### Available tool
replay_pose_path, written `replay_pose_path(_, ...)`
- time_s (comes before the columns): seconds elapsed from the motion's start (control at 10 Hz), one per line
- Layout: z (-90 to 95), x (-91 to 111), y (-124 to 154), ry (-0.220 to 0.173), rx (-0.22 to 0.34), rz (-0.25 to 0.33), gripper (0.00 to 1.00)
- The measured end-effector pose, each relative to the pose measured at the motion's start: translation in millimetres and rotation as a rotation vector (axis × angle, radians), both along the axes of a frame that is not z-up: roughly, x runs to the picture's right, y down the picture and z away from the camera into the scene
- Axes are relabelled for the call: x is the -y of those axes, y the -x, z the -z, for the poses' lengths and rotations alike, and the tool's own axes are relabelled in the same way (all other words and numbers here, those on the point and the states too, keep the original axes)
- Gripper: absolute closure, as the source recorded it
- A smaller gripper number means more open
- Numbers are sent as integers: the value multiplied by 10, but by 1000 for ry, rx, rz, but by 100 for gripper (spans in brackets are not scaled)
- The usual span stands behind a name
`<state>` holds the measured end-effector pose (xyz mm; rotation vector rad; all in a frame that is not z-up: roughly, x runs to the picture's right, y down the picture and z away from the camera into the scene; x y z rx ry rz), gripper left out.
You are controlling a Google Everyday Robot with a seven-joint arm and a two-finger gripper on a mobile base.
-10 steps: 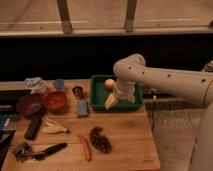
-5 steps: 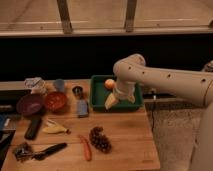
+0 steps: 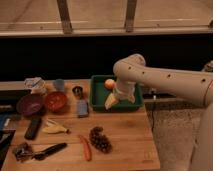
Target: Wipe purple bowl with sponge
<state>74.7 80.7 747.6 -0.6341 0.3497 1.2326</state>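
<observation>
Gripper [image 3: 118, 99] high over green tray [image 3: 99, 97], arm reaching in from right. Orange ball [image 3: 109, 83] in tray, just beside gripper on the side toward the bowls. Between tray and purple bowl [image 3: 30, 104]: grey-blue block [image 3: 82, 108], small dark cup [image 3: 76, 91], red-orange bowl [image 3: 55, 101] just beside purple bowl. Blue cup [image 3: 59, 85] and white crumpled bag [image 3: 35, 85] crowd far side. Black remote [image 3: 33, 127] and banana [image 3: 55, 129] crowd near side. Bare table [image 3: 127, 127] in front of tray, as far as dark cluster [image 3: 100, 139].

Smooth cream-white tubular arm [image 3: 167, 82] with dark dots, gripper [image 3: 118, 96] at its tip.
</observation>
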Motion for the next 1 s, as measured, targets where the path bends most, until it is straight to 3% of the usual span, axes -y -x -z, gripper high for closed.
replay_pose_path(0.6,19,13,4,-9,-1,16,20)
replay_pose_path(0.8,18,75,194,-24,29,93,20)
replay_pose_path(1.0,-28,169,573,-36,76,184,20)
